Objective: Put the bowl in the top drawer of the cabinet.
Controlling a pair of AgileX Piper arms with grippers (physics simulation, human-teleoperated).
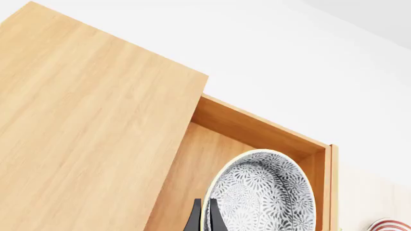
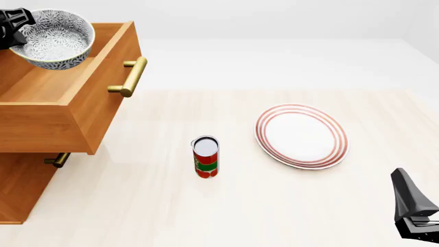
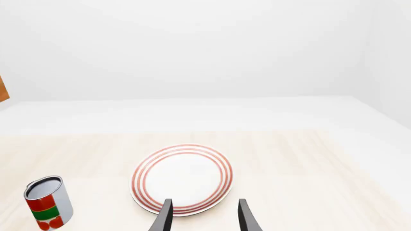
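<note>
The blue-grey floral bowl [image 2: 56,37] hangs above the open top drawer [image 2: 75,98] of the wooden cabinet [image 2: 24,190]. My left gripper [image 2: 15,27] is shut on the bowl's rim at the far left. In the left wrist view the bowl [image 1: 266,192] is tilted over the drawer's inside [image 1: 257,130], with my left gripper [image 1: 204,219] clamped on its edge. My right gripper [image 3: 202,216] is open and holds nothing, low over the table near the plate; its arm [image 2: 415,211] shows at the front view's lower right.
A white plate with red rings [image 2: 302,135] lies right of centre. A red and green can [image 2: 205,157] stands upright in the middle of the table. The lower drawer's brass handle [image 2: 58,159] pokes out beneath the top drawer, whose handle [image 2: 130,77] juts toward the table.
</note>
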